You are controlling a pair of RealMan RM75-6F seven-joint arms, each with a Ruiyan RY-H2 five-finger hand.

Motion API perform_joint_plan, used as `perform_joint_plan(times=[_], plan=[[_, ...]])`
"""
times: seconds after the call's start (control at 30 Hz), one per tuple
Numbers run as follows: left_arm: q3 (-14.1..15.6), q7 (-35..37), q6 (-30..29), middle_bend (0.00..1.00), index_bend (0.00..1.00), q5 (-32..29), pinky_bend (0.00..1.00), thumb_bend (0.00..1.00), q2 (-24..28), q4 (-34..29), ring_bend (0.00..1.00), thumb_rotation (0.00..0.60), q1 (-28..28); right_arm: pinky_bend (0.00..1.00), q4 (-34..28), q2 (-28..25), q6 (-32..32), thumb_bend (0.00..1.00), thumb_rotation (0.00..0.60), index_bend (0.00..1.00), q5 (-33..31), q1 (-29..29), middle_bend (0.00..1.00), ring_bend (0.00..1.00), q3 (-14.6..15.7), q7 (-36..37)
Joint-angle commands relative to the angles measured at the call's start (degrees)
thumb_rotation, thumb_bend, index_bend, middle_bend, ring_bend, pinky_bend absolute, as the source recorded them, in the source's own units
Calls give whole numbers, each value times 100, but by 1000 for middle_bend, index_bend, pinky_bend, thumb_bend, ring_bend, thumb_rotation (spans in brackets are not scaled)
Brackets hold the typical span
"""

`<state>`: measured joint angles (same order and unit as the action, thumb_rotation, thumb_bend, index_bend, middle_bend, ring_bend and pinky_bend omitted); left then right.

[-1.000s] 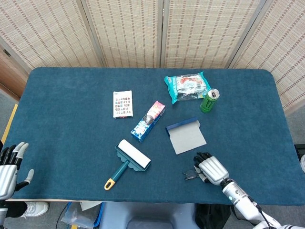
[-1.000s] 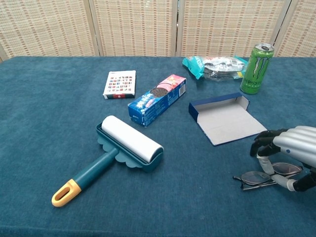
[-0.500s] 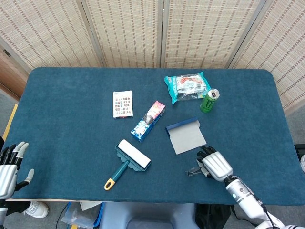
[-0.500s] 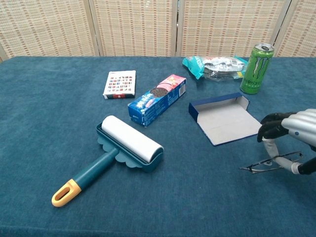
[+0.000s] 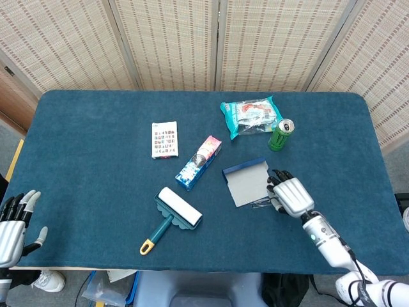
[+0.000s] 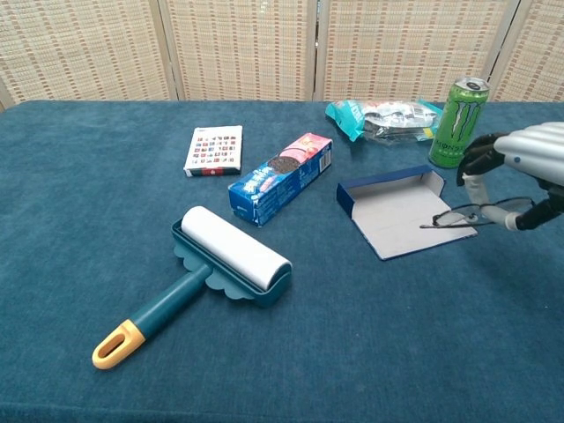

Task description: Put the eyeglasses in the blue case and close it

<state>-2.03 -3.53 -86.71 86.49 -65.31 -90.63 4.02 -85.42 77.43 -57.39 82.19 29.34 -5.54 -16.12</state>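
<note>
- Nearest, at the lower left corner of the head view, the left hand [image 5: 14, 220] hangs off the table's near edge with fingers spread and nothing in them; the chest view does not show it.
- In the lower left quarter of the chest view lies a lint roller [image 6: 207, 277], handle toward the near edge, well apart from the task's things and out of the working path.
- At the right edge of the chest view the right hand [image 6: 522, 167] grasps the eyeglasses [image 6: 465, 214] from above, pinched and lifted off the cloth; this hand is by far the nearer to the work.
- The eyeglasses hang just under the fingers, roughly level, their long axis running left-right across the frame, the free end reaching left over the near right corner of the blue case [image 6: 398, 211].
- The blue case lies open and flat at centre right, its raised rim along the far and left sides, the grey lining bare. It lies to the left of the hand, so the carry looks to be a short shift leftward, then a lowering.
- Judged from this, the glasses' long axis sits slightly askew to the case's length, so a small turn may be needed before release.
- Just beyond the case stands a green can [image 6: 456, 122], close to the hand's far side: the tightest margin.
- Further left, a cookie box [image 6: 282, 176] and a card pack [image 6: 214, 151]; behind, a snack bag [image 6: 381, 117] near the table's [image 6: 88, 203] far edge.
</note>
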Motion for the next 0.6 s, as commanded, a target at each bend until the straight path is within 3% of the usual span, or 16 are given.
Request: perform_joint_plan(times=[0.03,0.33,0.6], plan=[[4,-10,7,0,3,0,0,382,-1,-2,0,600,1,186,320,214,334,524,600,607,-303,287,296,109,-212,-119],[24,-10,38,0,3,-65,0,382,10,22,0,600,-29,186,1137,844,769,524,600,607,-722,769,296,109,-393,-261],[21,-6,80,0,2,-76,0,382,-6,53,0,600,-11,186,1499,1182,822,499,600,589,-930,985,259,109,-462,-402]])
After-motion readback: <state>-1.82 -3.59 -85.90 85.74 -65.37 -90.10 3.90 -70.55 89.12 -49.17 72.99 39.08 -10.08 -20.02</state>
